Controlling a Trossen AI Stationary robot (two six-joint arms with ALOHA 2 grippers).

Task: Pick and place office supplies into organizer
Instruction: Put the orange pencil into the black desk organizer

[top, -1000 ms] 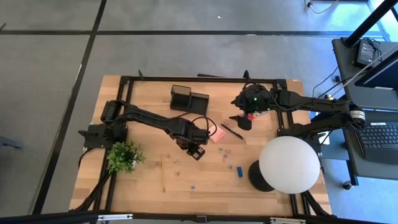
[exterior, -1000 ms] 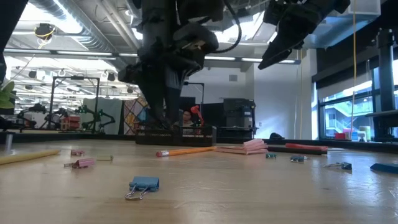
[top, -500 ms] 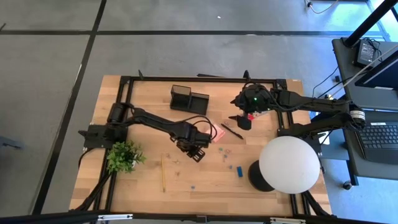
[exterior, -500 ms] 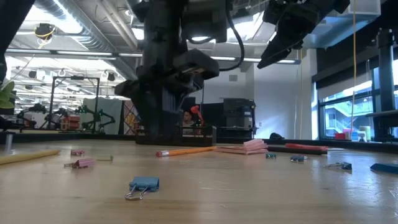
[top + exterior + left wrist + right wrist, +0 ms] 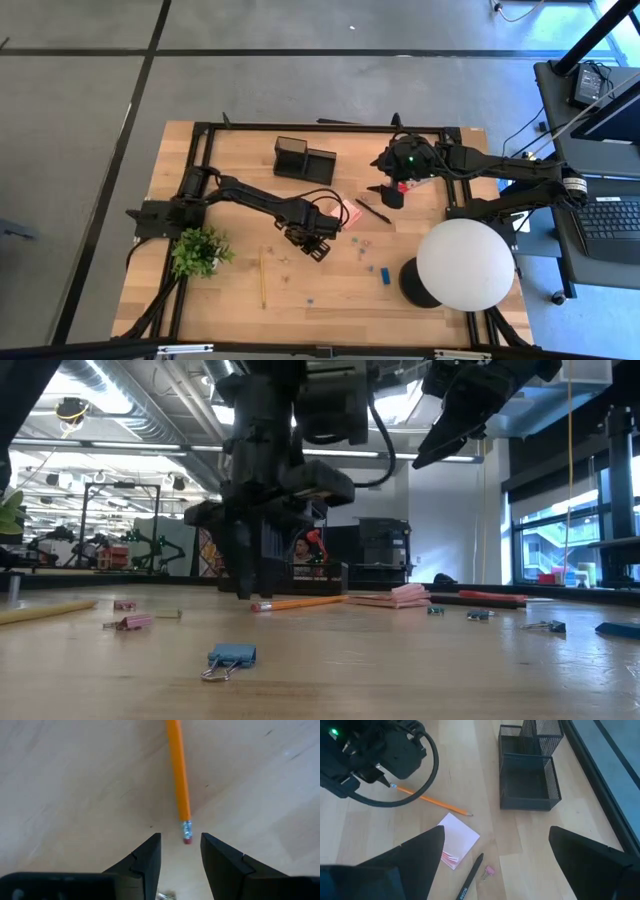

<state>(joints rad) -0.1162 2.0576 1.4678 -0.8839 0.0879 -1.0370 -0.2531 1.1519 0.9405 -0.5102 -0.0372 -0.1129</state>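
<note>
Hovering low near the middle of the surface [image 5: 230,290], the left end effector [image 5: 180,851] standing parted, gripping nothing, its fingers [image 5: 145,857] straddling the eraser tip of the orange pencil [image 5: 178,775] — seen through both wrist cameras, the overhead hiding that pencil under the arm. Hanging raised at about two o'clock from it, the right end effector [image 5: 388,194] spread wide and empty. Showing from the right wrist: the organizer [image 5: 527,775] with both compartments looking empty, the pink sticky pad [image 5: 458,840] just beside a black pen [image 5: 470,882] and a pink clip [image 5: 488,870]. Sitting at twelve o'clock on the surface, the organizer, with bare wood around it. Crowding the five o'clock corner, the white globe lamp [image 5: 465,263]; filling the eight o'clock edge, the plant [image 5: 198,251].
</note>
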